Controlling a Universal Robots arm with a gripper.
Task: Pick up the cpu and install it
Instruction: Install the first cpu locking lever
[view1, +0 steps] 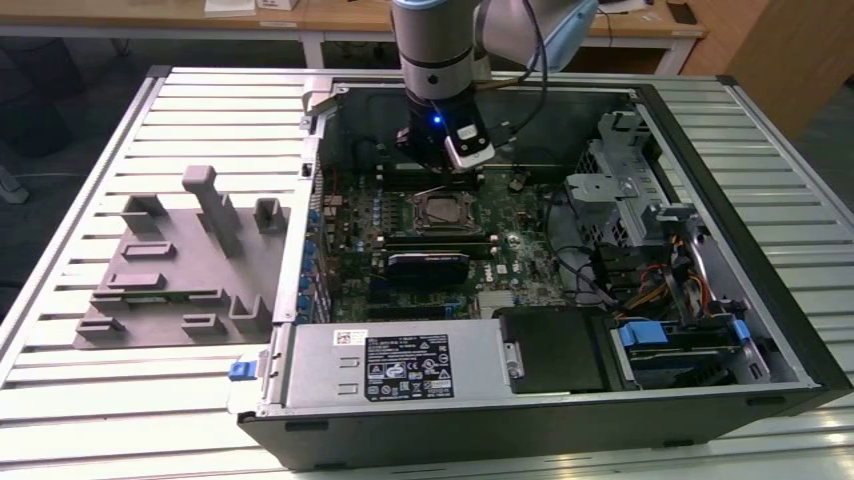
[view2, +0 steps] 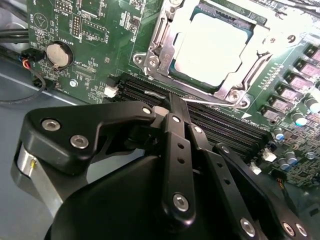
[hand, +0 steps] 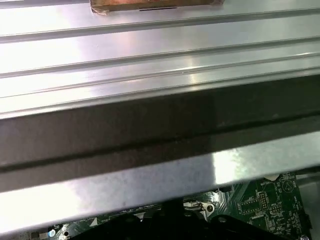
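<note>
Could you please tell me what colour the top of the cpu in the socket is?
Shiny silver; the cpu shows best in the second wrist view.

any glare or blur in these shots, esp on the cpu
In the second wrist view the cpu sits in its socket with its metal top washed out nearly white by glare, and the gripper up close is dark and soft. In the first wrist view the ribbed metal table carries bright reflections and looks blurred. The exterior view is evenly lit, with the computer case interior in shadow.
</note>
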